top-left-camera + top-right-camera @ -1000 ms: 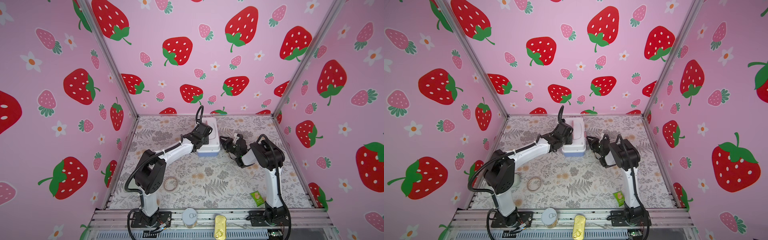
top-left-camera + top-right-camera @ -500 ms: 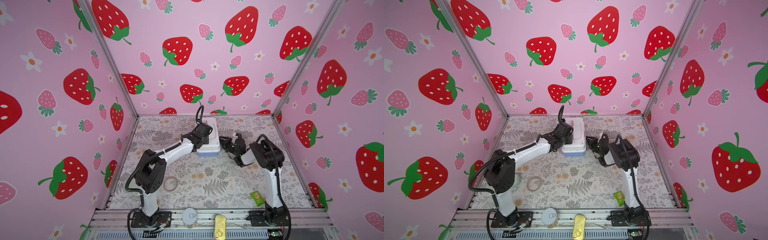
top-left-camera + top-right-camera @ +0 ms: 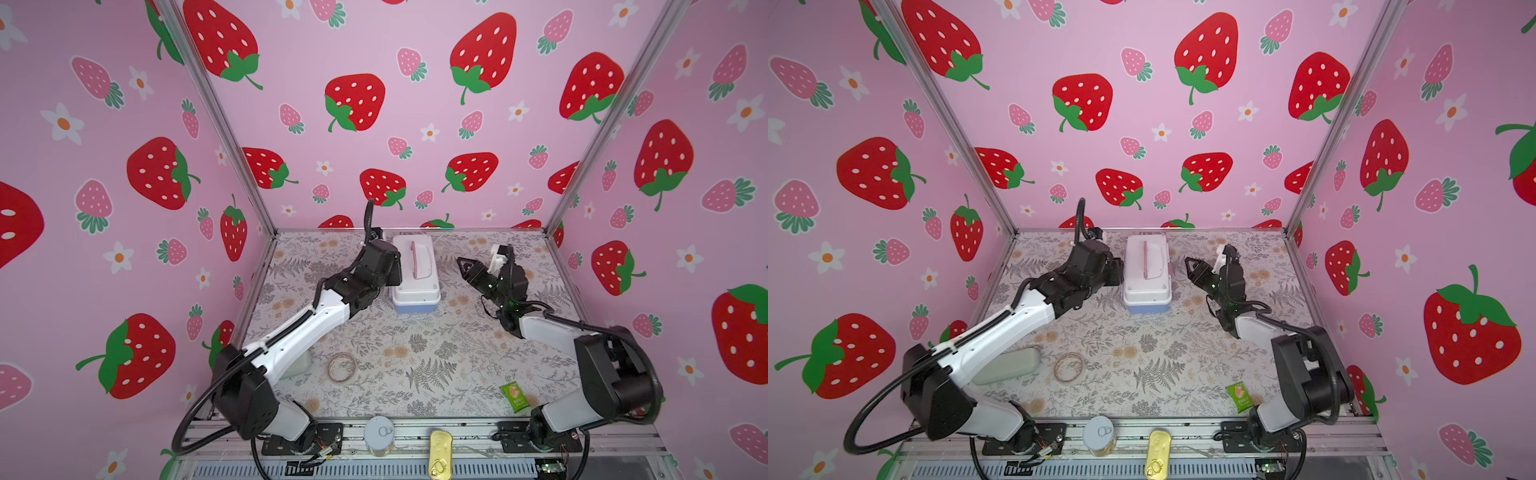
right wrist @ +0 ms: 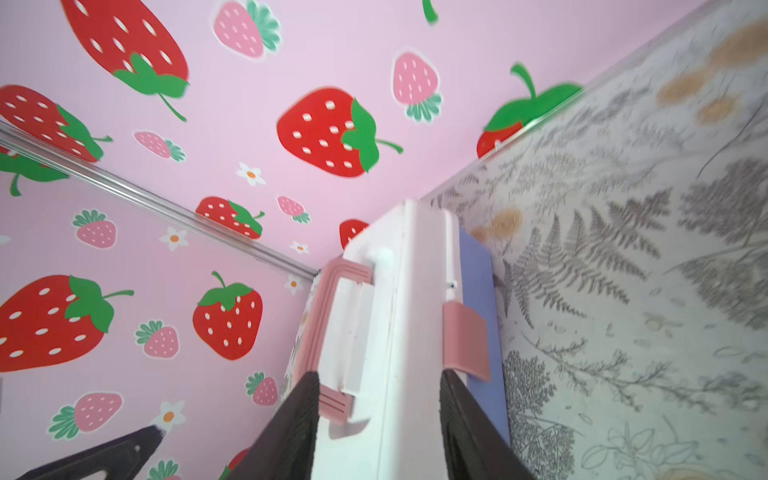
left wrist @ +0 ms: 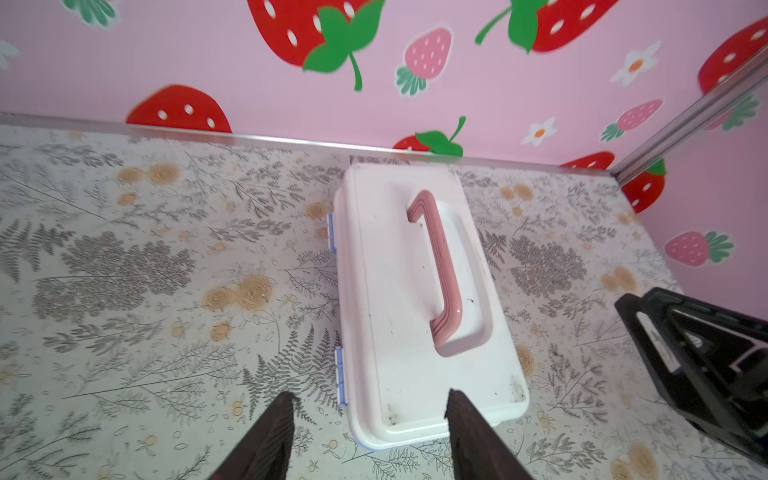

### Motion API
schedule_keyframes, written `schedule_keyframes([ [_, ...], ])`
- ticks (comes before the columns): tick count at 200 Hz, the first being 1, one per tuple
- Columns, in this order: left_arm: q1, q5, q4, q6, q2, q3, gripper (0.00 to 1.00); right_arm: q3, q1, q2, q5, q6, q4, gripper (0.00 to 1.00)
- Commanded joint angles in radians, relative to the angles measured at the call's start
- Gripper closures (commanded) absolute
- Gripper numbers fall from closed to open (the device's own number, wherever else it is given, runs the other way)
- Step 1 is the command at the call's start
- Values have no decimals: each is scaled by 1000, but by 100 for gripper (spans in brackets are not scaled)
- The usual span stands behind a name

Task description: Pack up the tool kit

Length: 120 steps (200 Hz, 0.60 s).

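The right gripper [image 3: 462, 262] has been opened and drawn just clear of the tool kit [image 3: 413, 270], which is left shut near the back wall.
The left gripper [image 5: 370, 397] is open too, nothing gripped, close beside the case. The flat pink latch [image 4: 463, 336] is seen clipped over the blue base [image 3: 414, 308]: packing judged essentially finished. Smooth hard plastic, rounded corners; ribbed pink handle [image 5: 440, 274] standing up from the white lid [image 5: 395, 291].
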State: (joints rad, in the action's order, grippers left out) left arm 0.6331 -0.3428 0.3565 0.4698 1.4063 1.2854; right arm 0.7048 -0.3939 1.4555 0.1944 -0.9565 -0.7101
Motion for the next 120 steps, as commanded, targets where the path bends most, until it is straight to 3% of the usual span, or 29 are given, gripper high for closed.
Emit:
schedule_keyframes([
  [1,-9,-98,15,-6,-122,-60,36,-28,13,-132,-142,219,234,38],
  [12,-13,-137,12,-6,-183,-98,34,-37,13,-212,-204,271,274,30],
  [14,-12,-144,11,-6,-199,-105,34,-41,13,-227,-216,279,277,24],
  [16,-13,-156,10,-5,-211,-113,34,-46,13,-240,-226,287,278,8],
  [20,-13,-173,8,-1,-234,-130,33,-53,13,-271,-248,304,280,0],
  [71,-24,-357,-119,47,-492,-417,20,-176,13,-609,-599,441,306,1],
  [100,-30,-513,-172,66,-609,-542,15,-254,13,-694,-709,555,228,1],
  [106,-31,-551,-191,65,-630,-570,0,-275,13,-689,-732,617,185,1],
  [120,-39,-604,-346,-36,-665,-671,1,-363,13,-631,-720,884,-22,1],
])
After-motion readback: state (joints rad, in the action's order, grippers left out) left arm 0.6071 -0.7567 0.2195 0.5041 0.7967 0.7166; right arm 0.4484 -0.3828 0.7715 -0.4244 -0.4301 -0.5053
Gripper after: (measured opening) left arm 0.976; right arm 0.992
